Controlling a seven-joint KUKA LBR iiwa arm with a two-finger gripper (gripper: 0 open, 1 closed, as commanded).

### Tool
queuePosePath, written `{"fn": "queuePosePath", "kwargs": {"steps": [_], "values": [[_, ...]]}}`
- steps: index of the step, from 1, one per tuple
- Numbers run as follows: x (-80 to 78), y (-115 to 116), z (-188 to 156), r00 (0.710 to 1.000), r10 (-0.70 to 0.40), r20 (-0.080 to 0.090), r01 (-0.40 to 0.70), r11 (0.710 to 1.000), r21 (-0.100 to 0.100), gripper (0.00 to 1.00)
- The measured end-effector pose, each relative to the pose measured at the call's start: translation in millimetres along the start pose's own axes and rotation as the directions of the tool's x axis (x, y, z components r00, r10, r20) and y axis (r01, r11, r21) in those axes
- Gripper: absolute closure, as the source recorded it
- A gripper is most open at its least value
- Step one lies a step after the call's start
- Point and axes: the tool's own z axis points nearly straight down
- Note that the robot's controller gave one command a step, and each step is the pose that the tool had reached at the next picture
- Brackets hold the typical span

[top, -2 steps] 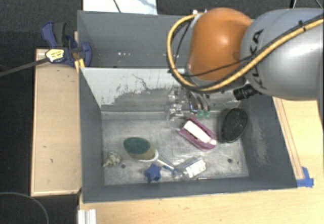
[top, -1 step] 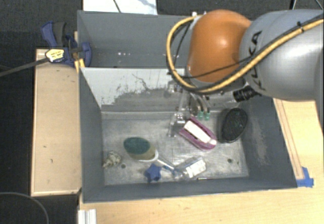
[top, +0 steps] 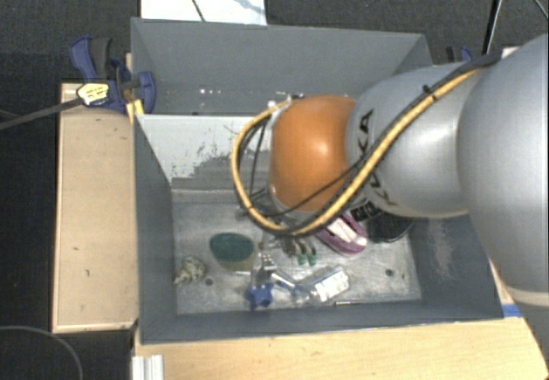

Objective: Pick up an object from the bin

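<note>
My gripper [top: 273, 258] reaches down under the arm's orange cover, low over the middle of the bin floor near its front. A dark green round disc [top: 232, 248] lies just to its left. Just below it a small blue piece [top: 260, 294] lies beside a white and clear plastic piece [top: 330, 286]. Small green bits [top: 303, 259] sit right next to the gripper on its right. Which of these it is touching is hidden.
A small tan crumpled thing [top: 190, 268] lies at the front left of the floor. A purple and white object [top: 345, 237] and a black one [top: 390, 229] sit partly under the arm on the right. The arm covers the bin's right half.
</note>
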Motion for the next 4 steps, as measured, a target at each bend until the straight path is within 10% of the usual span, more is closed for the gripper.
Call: {"fn": "queuePosePath", "kwargs": {"steps": [1, 2, 3, 4], "values": [[-20.2, -10.2, 44.4, 0.976, -0.217, 0.022, 0.217, 0.976, 0.000, 0.00], [-18.6, -10.2, 49.4, 0.976, -0.215, 0.019, 0.215, 0.977, -0.002, 1.00], [-17.3, -12.3, 51.7, 0.977, -0.214, 0.014, 0.214, 0.977, 0.001, 0.00], [-15.8, -13.0, 53.1, 0.977, -0.212, 0.009, 0.212, 0.977, 0.001, 1.00]]}}
